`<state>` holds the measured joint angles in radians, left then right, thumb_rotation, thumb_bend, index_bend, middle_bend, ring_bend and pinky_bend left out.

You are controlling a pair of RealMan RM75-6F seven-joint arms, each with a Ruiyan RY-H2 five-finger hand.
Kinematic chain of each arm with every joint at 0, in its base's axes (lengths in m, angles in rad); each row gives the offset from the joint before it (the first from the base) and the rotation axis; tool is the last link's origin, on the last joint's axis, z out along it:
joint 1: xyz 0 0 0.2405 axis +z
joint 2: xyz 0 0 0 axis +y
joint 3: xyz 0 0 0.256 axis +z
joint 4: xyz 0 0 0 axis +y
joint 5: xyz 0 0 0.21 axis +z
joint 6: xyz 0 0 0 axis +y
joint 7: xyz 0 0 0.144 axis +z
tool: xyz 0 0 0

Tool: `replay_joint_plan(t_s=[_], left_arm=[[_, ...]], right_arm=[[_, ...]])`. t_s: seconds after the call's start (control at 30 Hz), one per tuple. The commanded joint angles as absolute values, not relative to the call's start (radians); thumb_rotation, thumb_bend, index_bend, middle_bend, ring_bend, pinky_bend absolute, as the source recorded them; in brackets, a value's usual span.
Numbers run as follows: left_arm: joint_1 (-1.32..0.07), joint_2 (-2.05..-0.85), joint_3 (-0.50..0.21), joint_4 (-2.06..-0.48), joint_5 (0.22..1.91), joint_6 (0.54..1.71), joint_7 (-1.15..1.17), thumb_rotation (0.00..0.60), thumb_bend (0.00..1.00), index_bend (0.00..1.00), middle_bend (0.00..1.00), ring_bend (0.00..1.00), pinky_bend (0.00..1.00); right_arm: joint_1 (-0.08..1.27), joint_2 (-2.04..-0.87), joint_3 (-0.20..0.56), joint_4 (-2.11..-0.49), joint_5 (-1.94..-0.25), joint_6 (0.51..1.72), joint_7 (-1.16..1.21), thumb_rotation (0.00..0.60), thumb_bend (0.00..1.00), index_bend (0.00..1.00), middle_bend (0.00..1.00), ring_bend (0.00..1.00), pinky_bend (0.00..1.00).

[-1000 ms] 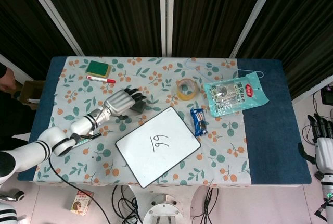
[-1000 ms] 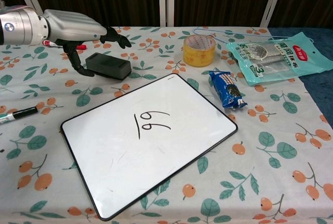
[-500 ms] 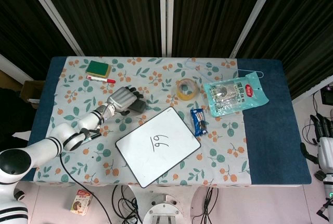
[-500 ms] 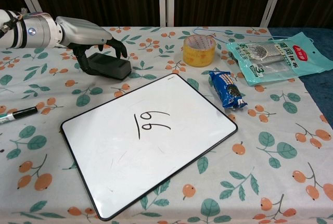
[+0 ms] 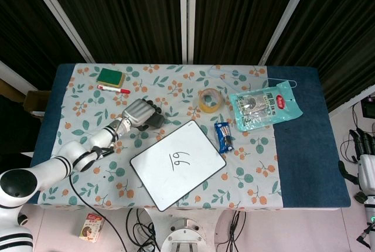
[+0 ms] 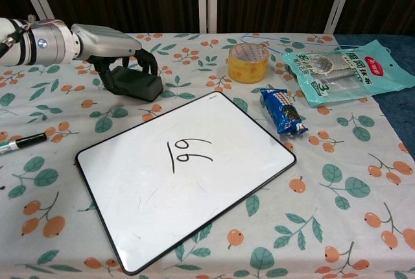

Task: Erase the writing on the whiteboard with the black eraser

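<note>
- The whiteboard (image 6: 185,178) lies tilted on the floral tablecloth (image 6: 363,181), one corner reaching almost to the near table edge; "66" with an underline (image 6: 188,154) is written near its middle, and bare cloth lies off its right and far-left sides.
- The black eraser (image 6: 135,84) sits on the cloth just beyond the board's far-left edge, apart from it.
- The left hand (image 6: 113,42) arches over the eraser, fingers (image 6: 146,60) curled down over its far side and thumb on its near-left end, gripping it; the eraser's base looks to be on the cloth.
- The right hand (image 5: 364,157) hangs off the right side of the table, well away from everything; how its fingers lie cannot be told.
- A black marker (image 6: 21,143) lies at the left edge, well left of the board.
- A roll of yellow tape (image 6: 248,62) stands beyond the board's far corner; a blue snack packet (image 6: 283,111) lies just beside its right corner.
- A teal pouch (image 6: 347,70) lies at far right, and a green sponge (image 5: 110,77) and red marker (image 5: 113,89) at far left.
</note>
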<state>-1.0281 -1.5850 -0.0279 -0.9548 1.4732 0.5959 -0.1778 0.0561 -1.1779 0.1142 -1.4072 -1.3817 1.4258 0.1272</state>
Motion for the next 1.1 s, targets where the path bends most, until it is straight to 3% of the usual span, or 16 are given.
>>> replay_joint_plan(t_s=[0.03,0.8,0.93,1.1], left_arm=[[-1.023,-1.599,-0.029,-0.936,1.471,0.606,-0.185,0.6,0.31,0.28,0.32,0.23,0.35],[-0.994,-1.68,-0.043,-0.809,1.489,0.72,-0.266,0.6,0.37,0.53,0.57,0.47,0.58],[-0.992,-1.654,-0.053,-0.848,1.498,0.757,-0.289,0.6,0.39,0.55,0.59,0.49,0.59],[-0.975,-1.564,-0.052,-1.024,1.533,0.846,-0.22,0.6,0.4,0.56,0.6,0.5,0.6]], right_arm=[[0.056,-1.177,0.115,-1.405,-1.38,1.425,0.13,0.6,0.29,0.0,0.0,0.0,0.0],[0.06,-1.182,0.119,-1.39,-1.372,1.412,0.141,0.6,0.29,0.0,0.0,0.0,0.0],[0.061,-1.182,0.119,-1.391,-1.373,1.413,0.141,0.6,0.29,0.0,0.0,0.0,0.0],[0.062,-1.182,0.121,-1.39,-1.373,1.412,0.145,0.6,0.29,0.0,0.0,0.0,0.0]])
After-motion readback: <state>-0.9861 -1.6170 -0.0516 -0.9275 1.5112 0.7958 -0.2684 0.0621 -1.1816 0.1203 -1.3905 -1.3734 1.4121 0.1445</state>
